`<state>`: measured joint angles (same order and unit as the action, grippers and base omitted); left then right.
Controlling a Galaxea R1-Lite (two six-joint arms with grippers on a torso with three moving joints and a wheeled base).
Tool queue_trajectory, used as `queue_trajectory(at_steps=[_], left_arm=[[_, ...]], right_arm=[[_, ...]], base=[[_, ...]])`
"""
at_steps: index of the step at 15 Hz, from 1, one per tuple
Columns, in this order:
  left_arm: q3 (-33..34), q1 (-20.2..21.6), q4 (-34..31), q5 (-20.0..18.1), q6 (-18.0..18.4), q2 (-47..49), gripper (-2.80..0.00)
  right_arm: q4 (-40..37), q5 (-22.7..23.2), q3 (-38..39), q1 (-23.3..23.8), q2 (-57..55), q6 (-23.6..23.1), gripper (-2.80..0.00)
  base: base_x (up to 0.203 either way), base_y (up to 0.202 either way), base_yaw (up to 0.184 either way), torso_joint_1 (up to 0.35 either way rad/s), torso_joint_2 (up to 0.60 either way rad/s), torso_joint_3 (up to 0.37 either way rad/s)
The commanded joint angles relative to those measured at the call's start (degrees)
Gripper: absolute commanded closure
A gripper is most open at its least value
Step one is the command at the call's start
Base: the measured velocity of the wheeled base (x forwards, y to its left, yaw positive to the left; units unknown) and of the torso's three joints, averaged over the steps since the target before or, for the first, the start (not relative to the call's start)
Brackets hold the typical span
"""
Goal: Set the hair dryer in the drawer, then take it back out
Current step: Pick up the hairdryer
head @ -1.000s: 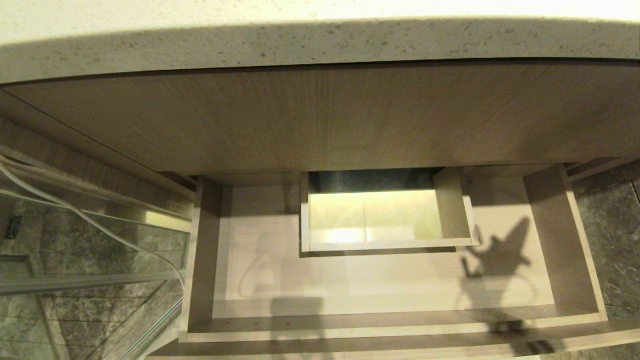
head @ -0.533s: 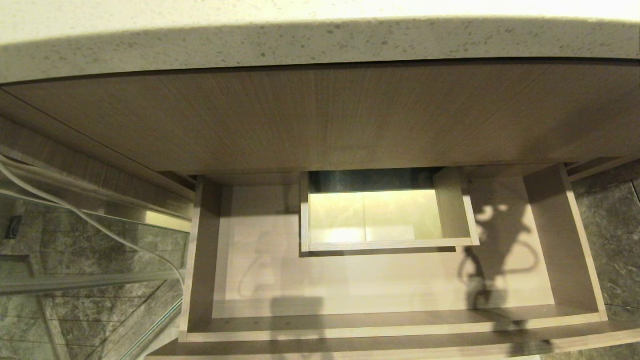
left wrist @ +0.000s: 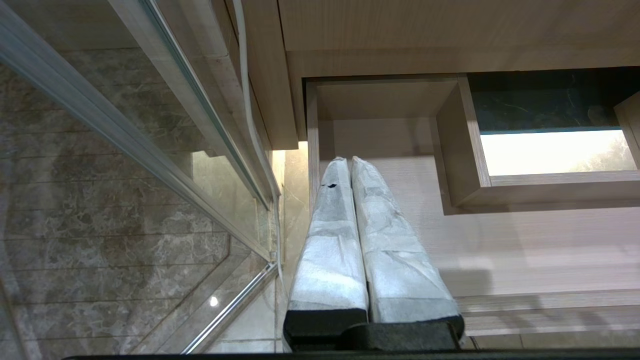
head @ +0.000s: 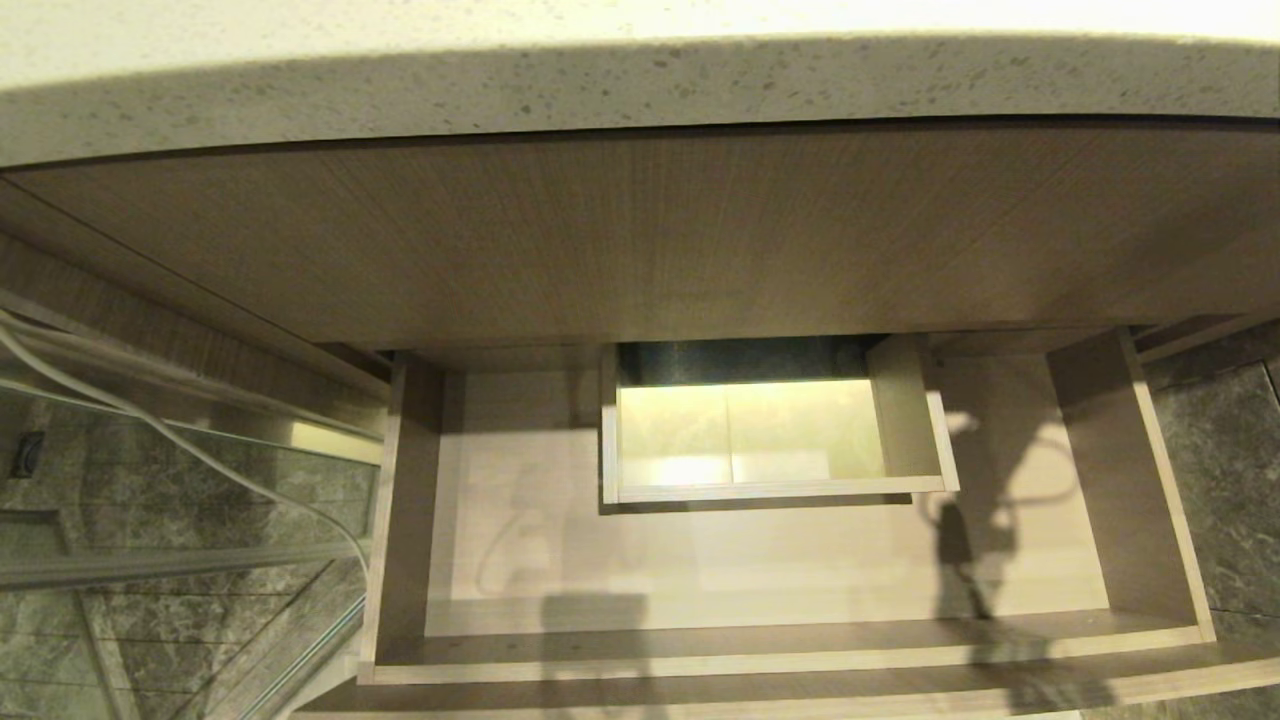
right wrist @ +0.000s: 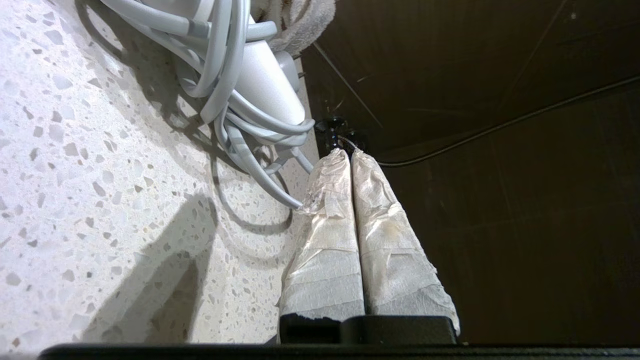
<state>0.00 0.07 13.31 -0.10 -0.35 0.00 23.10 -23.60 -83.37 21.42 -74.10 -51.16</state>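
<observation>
Head view
drawer (head: pixel 760 560): pulled open below the speckled tabletop (head: pixel 640 90); pale floor bare, nothing inside.
cutout (head: pixel 770 440): boxed opening at mid-back, brightly lit within.
shadow (head: pixel 965 540): a dark arm-and-cord shape falls on the drawer's right part; no arm itself shows here.
room: grey marbled floor tiles (head: pixel 1230 480) on both sides, a glass panel (head: pixel 180 520) with a white cable (head: pixel 150 430) to the left.

Left wrist view
left pincer (left wrist: pixel 344 161): tape-wrapped fingers pressed together, clenched on nothing, parked over the drawer's left front part.
drawer: left wall and cutout both visible, floor bare.

Right wrist view
right pincer (right wrist: pixel 345 152): fingers clenched together, empty, hanging at the tabletop's edge.
dryer (right wrist: pixel 265 85): white, lying on the terrazzo tabletop with its cord (right wrist: pixel 235 135) looped around it, near the fingertips but apart from them.
towel (right wrist: pixel 305 20): a pale scrap just past the dryer.

Judgement
step: the reach for the dryer; it is not yet grasped and not yet in the drawer.
next move: the right pincer must spread its fingers, close on the dryer's body rather than the loose cord, then carry it down to the drawer.
risk: loops of cord may snag or trail.
</observation>
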Motion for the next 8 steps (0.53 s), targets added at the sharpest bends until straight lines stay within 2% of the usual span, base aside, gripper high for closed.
queue_trajectory(at_steps=[1, 4, 8], left_arm=[[2.29, 0.01, 0.14, 0.01, -0.01, 0.00, 0.00], [2.29, 0.01, 0.13, 0.01, -0.08, 0.00, 0.00], [2.29, 0.01, 0.05, 0.01, 0.00, 0.00, 0.00]], right_arm=[[-6.19, -0.13, -5.61, -0.09, -2.56, 1.29, 0.00], [-13.79, -0.26, -11.47, -1.78, -3.94, 2.55, 0.00], [-15.90, -0.30, -15.15, -3.23, -5.35, 2.47, 0.00]], base=[[0.000, 0.000, 0.000, 0.000, 0.00, 0.000], [0.000, 0.000, 0.000, 0.000, 0.00, 0.000], [0.000, 0.000, 0.000, 0.000, 0.00, 0.000]])
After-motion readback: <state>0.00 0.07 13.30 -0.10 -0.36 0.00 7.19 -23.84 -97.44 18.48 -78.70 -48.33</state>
